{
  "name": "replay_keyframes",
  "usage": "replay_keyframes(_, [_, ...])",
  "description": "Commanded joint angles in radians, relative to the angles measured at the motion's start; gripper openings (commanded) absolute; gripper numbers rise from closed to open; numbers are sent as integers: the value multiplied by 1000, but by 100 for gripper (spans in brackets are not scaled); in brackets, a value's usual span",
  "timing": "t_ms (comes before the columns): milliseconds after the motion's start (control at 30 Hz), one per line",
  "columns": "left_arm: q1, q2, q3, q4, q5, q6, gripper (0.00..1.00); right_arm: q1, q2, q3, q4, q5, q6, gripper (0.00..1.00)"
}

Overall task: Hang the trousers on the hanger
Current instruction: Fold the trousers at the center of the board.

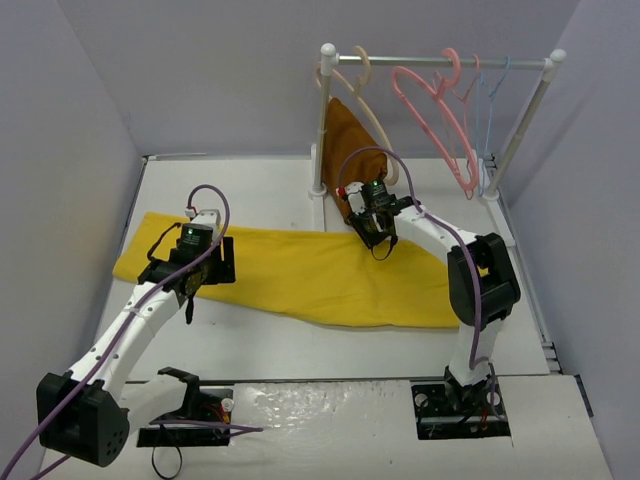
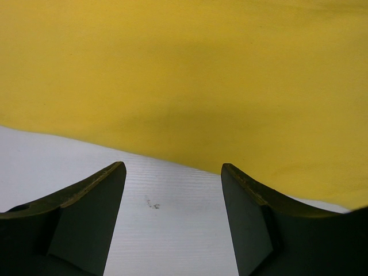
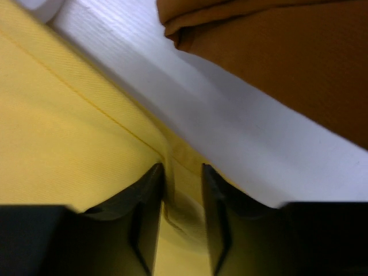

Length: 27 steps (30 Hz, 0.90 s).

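Note:
The yellow trousers [image 1: 310, 275] lie flat across the table from left to right. My left gripper [image 1: 180, 275] hangs over their left part; in the left wrist view it [image 2: 172, 167] is open and empty above bare table, with the trousers' edge [image 2: 190, 80] just ahead. My right gripper [image 1: 375, 232] is at the trousers' far edge, slightly open just above the yellow cloth [image 3: 182, 190]. Two thin pink hangers [image 1: 467, 180] hang on the rack at the back right, away from both grippers.
The white rack [image 1: 440, 60] stands at the back of the table. It holds a beige hanger [image 1: 362, 75] with a rust-brown cloth [image 1: 350, 135], also close to my right gripper [image 3: 276, 63], and a light blue hanger [image 1: 492, 100]. Grey walls close in both sides.

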Motion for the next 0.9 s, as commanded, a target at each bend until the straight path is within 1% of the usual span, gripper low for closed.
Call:
replay_keyframes(0, [2, 10, 38, 13, -18, 14, 64, -28, -80, 78, 51, 154, 53, 41])
replay_keyframes(67, [2, 10, 40, 12, -22, 13, 64, -25, -136, 68, 62, 168, 92, 49])
replay_keyframes(100, [2, 9, 41, 13, -24, 13, 64, -25, -179, 59, 70, 172, 123, 51])
replay_keyframes(200, [2, 4, 39, 12, -29, 13, 64, -21, -269, -31, 93, 209, 211, 55])
replay_keyframes(333, [2, 2, 39, 13, -25, 12, 64, -20, -407, -197, 159, 261, 340, 56])
replay_keyframes(433, [2, 4, 39, 15, -18, 10, 64, -22, -456, -318, 208, 251, 417, 51])
replay_keyframes(600, [2, 5, 40, 15, -20, 9, 64, -22, -408, -368, 296, 200, 476, 41])
replay_keyframes(667, [2, 1, 38, 11, -23, 9, 64, -26, -370, -376, 333, 209, 493, 27])
replay_keyframes(800, [2, -6, 33, 10, -29, 12, 64, -47, -274, -388, 425, 229, 519, 13])
replay_keyframes(867, [2, -5, 34, 10, -31, 12, 64, -70, -222, -387, 458, 229, 529, 9])
